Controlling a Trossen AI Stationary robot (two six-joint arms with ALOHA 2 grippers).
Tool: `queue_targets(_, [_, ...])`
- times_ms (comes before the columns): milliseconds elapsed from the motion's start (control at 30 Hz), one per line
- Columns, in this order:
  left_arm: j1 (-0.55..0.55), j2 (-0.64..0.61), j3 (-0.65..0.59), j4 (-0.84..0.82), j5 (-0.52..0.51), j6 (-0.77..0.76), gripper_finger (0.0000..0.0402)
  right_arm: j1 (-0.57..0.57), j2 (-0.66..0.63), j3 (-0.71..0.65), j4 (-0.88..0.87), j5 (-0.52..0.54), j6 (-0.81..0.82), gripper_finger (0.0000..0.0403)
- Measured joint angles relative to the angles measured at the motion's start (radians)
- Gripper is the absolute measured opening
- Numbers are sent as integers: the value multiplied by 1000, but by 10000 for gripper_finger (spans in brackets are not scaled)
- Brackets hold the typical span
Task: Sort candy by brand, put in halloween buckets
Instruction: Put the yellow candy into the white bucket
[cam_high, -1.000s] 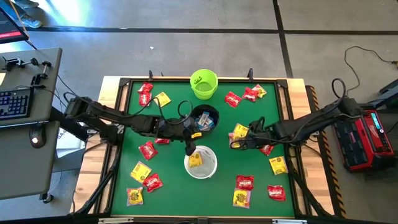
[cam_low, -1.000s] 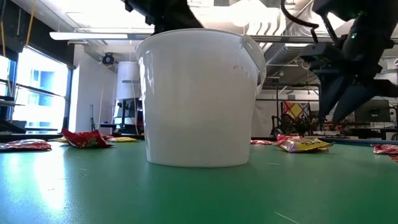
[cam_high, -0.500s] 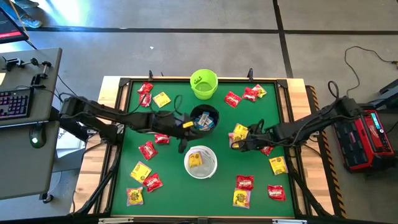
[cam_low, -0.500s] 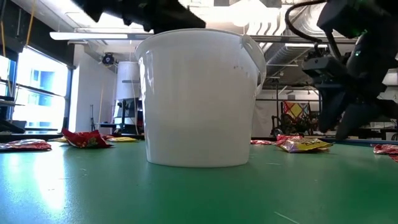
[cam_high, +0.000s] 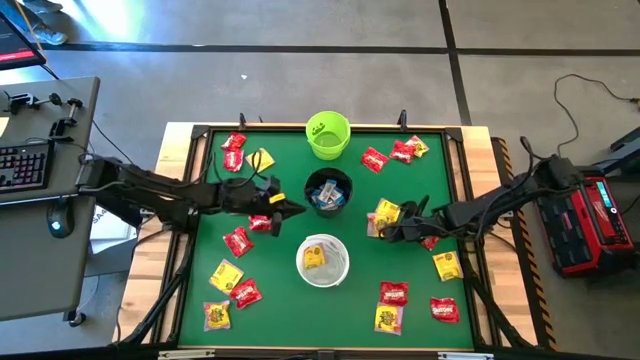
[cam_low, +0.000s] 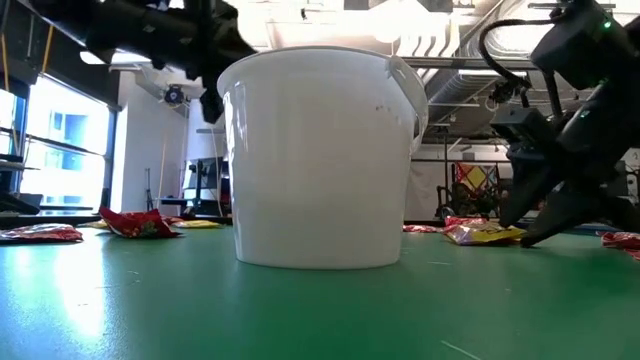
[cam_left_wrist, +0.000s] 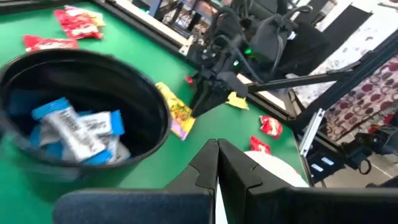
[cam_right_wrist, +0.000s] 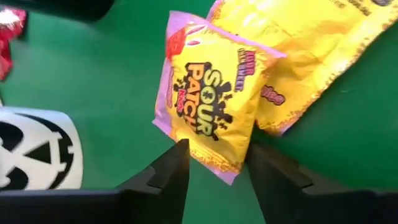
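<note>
Here, the open right gripper (cam_right_wrist: 214, 163) is seen straddling the Sour Patch packet (cam_right_wrist: 208, 96) at 2 o'clock of the white bucket (cam_high: 323, 261), its long axis running straight ahead between the fingers, while the shut left gripper (cam_high: 291, 207) is farther off.

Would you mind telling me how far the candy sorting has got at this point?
Early days. Done: blue-and-white packets lie in the black bucket, and one yellow packet in the white bucket. In hand: the right gripper, jaws open, straddles a yellow Sour Patch packet on the table. The left gripper, shut, holds nothing. Left: many red and yellow packets on the mat; the green bucket looks empty.
</note>
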Motion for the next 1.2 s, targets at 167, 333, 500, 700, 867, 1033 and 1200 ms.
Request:
queue_targets(167, [0,-34,-34,-10,-32,0,0,0,-1,-33,25,14,2,86])
queue_targets(333, [0,-48,-61,5,-85,-22,0,0,-2,-30,29,18,-52,9])
queue_targets(500, [0,-79,-101,6,-128,-34,0,-1,-6,38,-18,25,-85,2])
queue_targets(700, [-1,-96,-140,5,-130,-24,0,-1,-13,227,-172,31,-211,1])
queue_targets(867, [-1,-100,-156,2,-138,-41,0,4,-15,462,-378,78,-349,0])
queue_targets(1033, [4,-100,-156,4,-175,-25,0,21,20,687,-514,91,-509,0])
queue_targets(1200, [26,-100,-156,4,-193,-23,0,48,138,903,-616,63,-627,0])
